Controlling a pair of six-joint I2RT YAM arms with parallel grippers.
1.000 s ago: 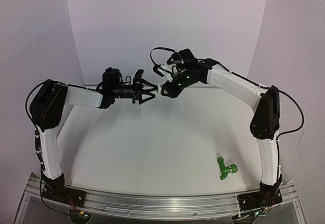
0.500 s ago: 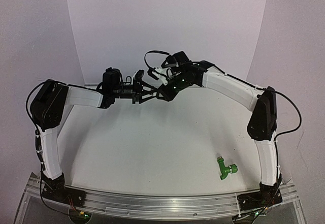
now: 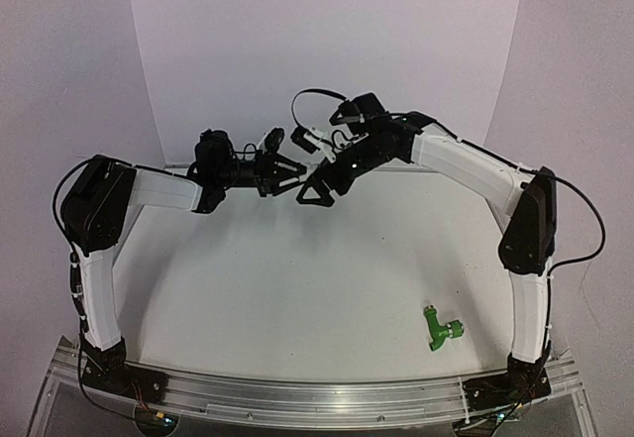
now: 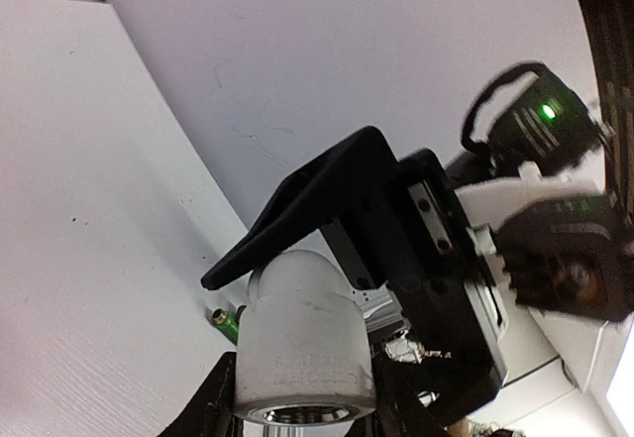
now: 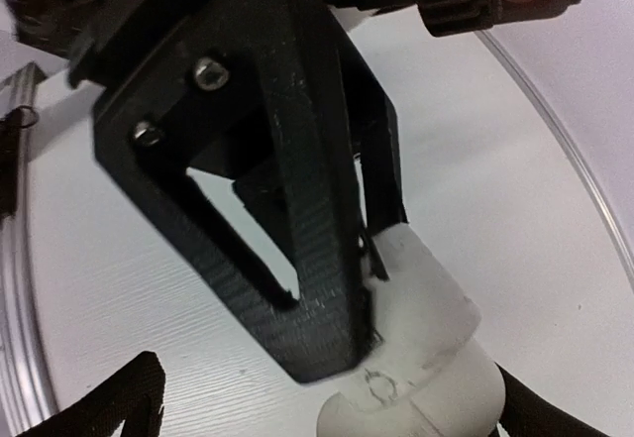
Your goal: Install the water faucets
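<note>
The white fitting (image 4: 302,343) is up in the air at the back of the table, a stubby cylinder with a domed end. My left gripper (image 4: 302,405) is shut on it, one finger on each side. My right gripper (image 5: 317,412) stands wide open around the same fitting (image 5: 426,358), its fingers apart from it. In the top view the left gripper (image 3: 287,172) and right gripper (image 3: 315,191) meet tip to tip, and the fitting is hidden between them. The green tap (image 3: 442,328) lies on the table at the near right, untouched; the left wrist view shows it too (image 4: 226,323).
A flat white backdrop (image 3: 327,41) rises behind the table. The aluminium rail (image 3: 317,392) with both arm bases runs along the near edge. The right arm's elbow (image 3: 525,224) hangs above the table's right side, near the green tap.
My right gripper has opened wide and let go of the white fitting. My left gripper has closed onto it. The right arm has shifted a little back to the right.
</note>
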